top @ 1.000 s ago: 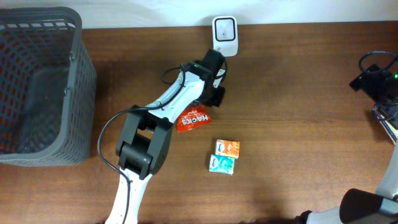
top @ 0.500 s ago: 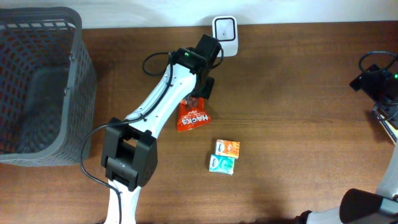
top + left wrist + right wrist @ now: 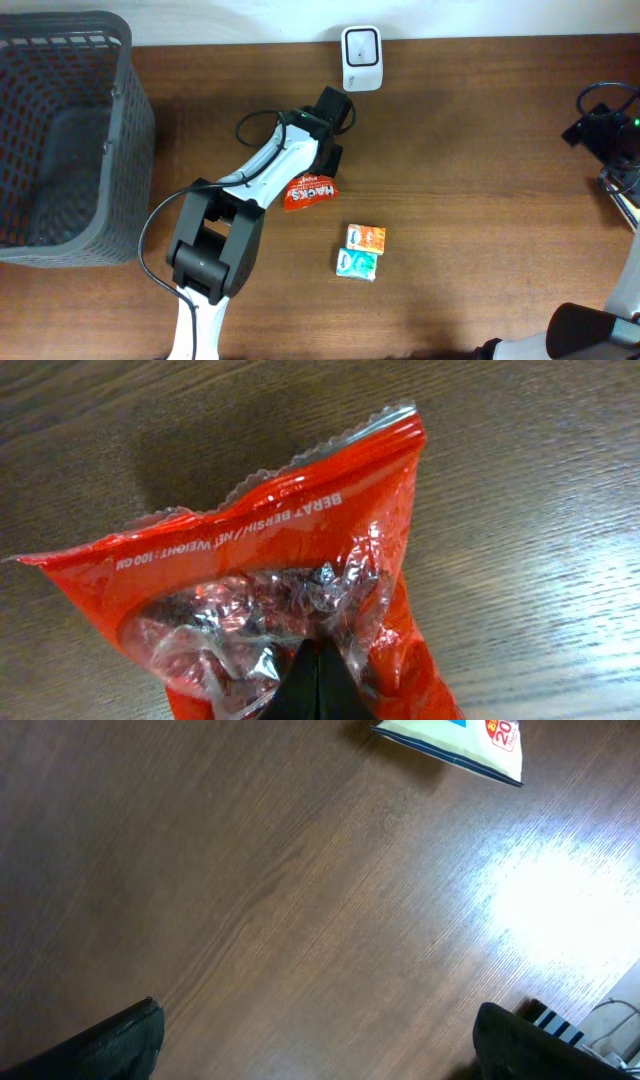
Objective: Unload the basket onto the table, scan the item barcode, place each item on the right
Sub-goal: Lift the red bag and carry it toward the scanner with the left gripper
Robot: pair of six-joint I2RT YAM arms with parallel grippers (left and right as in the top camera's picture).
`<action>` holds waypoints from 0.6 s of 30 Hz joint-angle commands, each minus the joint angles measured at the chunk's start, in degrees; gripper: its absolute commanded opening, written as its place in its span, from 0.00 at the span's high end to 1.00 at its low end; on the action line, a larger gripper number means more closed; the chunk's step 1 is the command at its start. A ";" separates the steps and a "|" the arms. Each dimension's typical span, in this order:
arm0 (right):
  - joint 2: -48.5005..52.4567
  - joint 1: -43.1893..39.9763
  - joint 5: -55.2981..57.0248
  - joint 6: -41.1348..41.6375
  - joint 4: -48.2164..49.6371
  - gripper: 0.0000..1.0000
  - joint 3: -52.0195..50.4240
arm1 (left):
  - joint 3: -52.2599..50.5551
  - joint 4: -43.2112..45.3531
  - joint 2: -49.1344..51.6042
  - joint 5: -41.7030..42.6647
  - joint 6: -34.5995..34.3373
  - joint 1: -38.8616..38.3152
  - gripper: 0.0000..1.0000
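1. The left gripper (image 3: pixel 320 672) is pinching shut on the red snack bag (image 3: pixel 270 550), its fingertips meeting on the crinkled clear window at one end.
2. The bag is jutting out from that pinch over the brown surface (image 3: pixel 480 200), near the middle and just short of the white scanner (image 3: pixel 360 57) at the far edge. Whether it is hanging clear of the surface cannot be told.
3. The risk, on this reading, is that the gripper is biting only slick film. The bag could be slipping or twisting loose on the way to the scanner, or drooping with its barcode facing away. No barcode is showing in either view.
4. Open surface is lying between bag and scanner, leaving a clear path to the far edge.
5. Two small boxes (image 3: pixel 360 251) are sitting to the near right, apart from the bag, and the grey basket (image 3: pixel 110 130) is standing well off to the left.
6. The right gripper (image 3: pixel 320 1045) is hanging wide and empty over bare surface at the right, with a white packet (image 3: pixel 455 745) lying beyond it.
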 commanded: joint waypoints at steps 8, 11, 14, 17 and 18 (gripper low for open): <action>0.11 0.31 0.13 0.35 -0.02 0.02 -0.24 | 4.04 -9.79 -0.28 -0.35 -0.72 0.22 1.00; 0.11 0.31 0.13 0.35 -0.02 0.01 -0.24 | 12.07 -19.50 -1.31 -0.35 -0.72 0.22 1.00; 0.11 0.31 0.13 0.35 -0.02 0.02 -0.24 | 14.01 -23.37 -1.55 -0.35 -0.74 0.22 1.00; 0.11 0.31 0.13 0.35 -0.02 0.01 -0.24 | 12.07 -25.38 -1.31 -0.31 -0.81 0.22 1.00; 0.11 0.31 0.13 0.35 -0.02 0.01 -0.24 | 11.23 -25.73 -1.31 -0.33 -1.49 0.22 1.00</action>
